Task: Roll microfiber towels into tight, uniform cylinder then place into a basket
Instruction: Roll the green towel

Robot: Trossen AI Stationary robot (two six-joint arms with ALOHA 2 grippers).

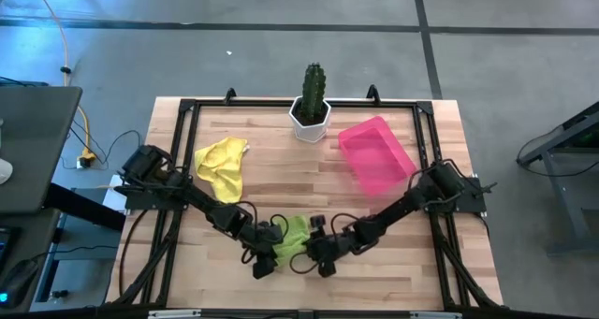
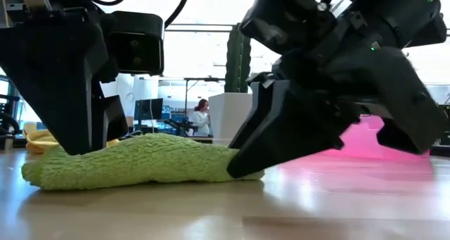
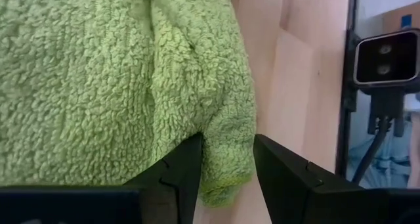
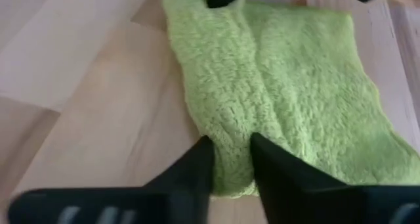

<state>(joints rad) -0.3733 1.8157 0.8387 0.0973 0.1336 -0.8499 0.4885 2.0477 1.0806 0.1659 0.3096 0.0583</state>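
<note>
At the table's near edge we have the lime green towel (image 1: 292,237) lying crosswise between both grippers. Our left gripper (image 3: 222,175) pinches one end, our right gripper (image 4: 231,159) the other (jaws narrowed around a fold). Farther back on our right sits the pink basket (image 1: 376,153).

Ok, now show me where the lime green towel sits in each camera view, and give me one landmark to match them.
High view: green towel at the near-centre table edge, between both grippers.
Low view: towel lies low across left-centre.
Left wrist view: towel fills the left.
Right wrist view: towel spreads centre to right.
Landmark: the cactus, seen also in the low view.
</note>
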